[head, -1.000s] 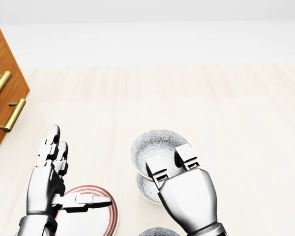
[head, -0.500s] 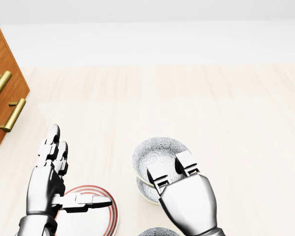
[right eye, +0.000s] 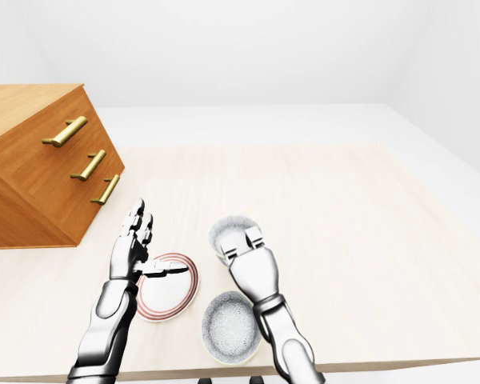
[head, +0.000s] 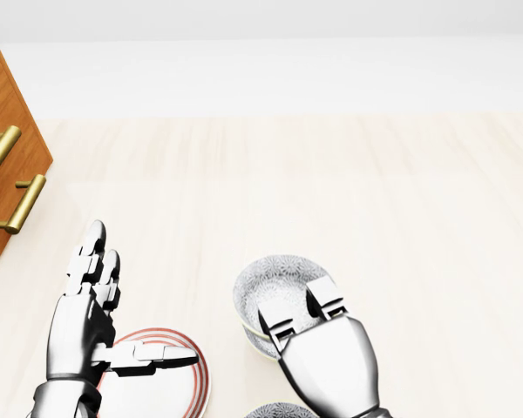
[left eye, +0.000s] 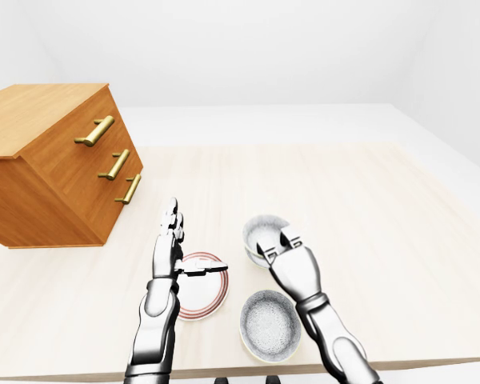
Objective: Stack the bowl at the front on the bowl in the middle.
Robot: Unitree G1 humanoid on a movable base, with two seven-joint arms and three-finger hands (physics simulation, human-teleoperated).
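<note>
Presently the right hand (head: 301,306) pinches the grey patterned ceramic bowl (head: 268,286) by its rim, just above the middle bowl (head: 256,343) (contact unclear). Recommend centring rims, lowering level, then releasing; left hand (head: 83,315) spread, empty.

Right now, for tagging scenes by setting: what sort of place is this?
Likely a simulated tabletop in a bare white room: a light wood table, a wooden drawer chest and a patterned bowl.
</note>
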